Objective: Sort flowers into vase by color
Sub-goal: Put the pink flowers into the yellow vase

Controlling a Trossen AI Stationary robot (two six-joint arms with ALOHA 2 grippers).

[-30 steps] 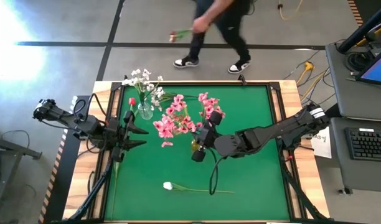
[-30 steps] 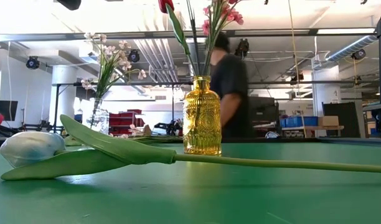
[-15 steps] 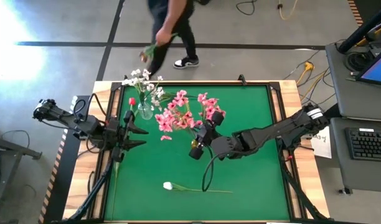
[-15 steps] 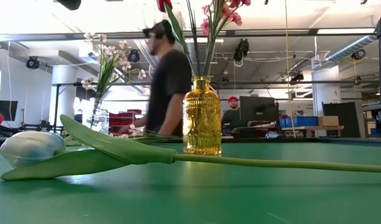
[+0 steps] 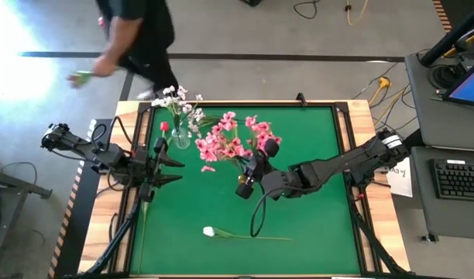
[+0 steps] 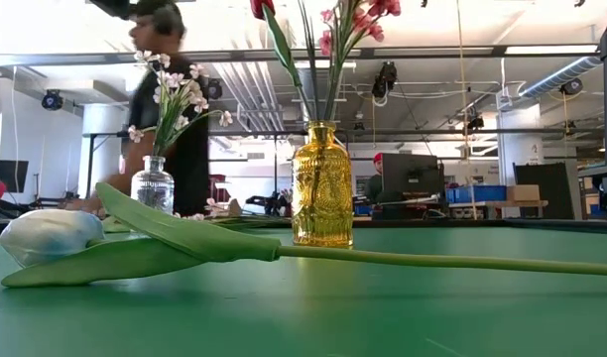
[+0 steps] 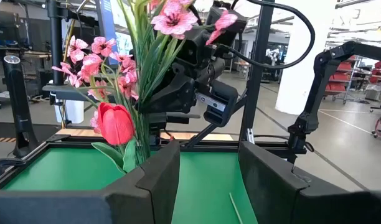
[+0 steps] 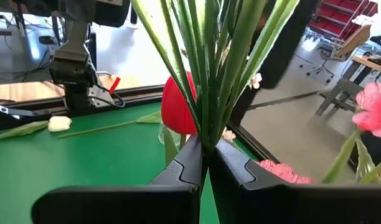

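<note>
A yellow glass vase (image 6: 321, 184) stands mid-table with a bunch of pink blossom sprays (image 5: 225, 143) rising from its neck. A red tulip head (image 6: 264, 8) shows in that bunch. My right gripper (image 5: 252, 167) is above the vase, shut on the green stems (image 8: 206, 81). A clear glass vase (image 5: 180, 139) at the far left holds white blossom sprays (image 5: 179, 99); a red tulip (image 5: 164, 125) shows beside it. A white tulip (image 5: 208, 231) lies on its side near the front edge. My left gripper (image 5: 171, 163) is open and empty at the table's left. My right gripper pinches several green stems together (image 8: 204, 138) between its two fingers, well below the blossoms. The fingers come level from the table's right and lie across the stems. The stems stand nearly upright, and their lower ends go into the yellow vase's neck (image 6: 320, 127).
The green mat (image 5: 314, 225) has bare room at the front right. A person (image 5: 136, 35) walks past beyond the table's far left corner with something green in one hand (image 5: 82, 76). A desk with a keyboard (image 5: 460, 178) stands to the right.
My right gripper has shifted a little toward the table's left with the stems, and the pink blossoms have swung toward the right and far side. The yellow vase has stayed in place. The person has walked from right to left behind the table.
</note>
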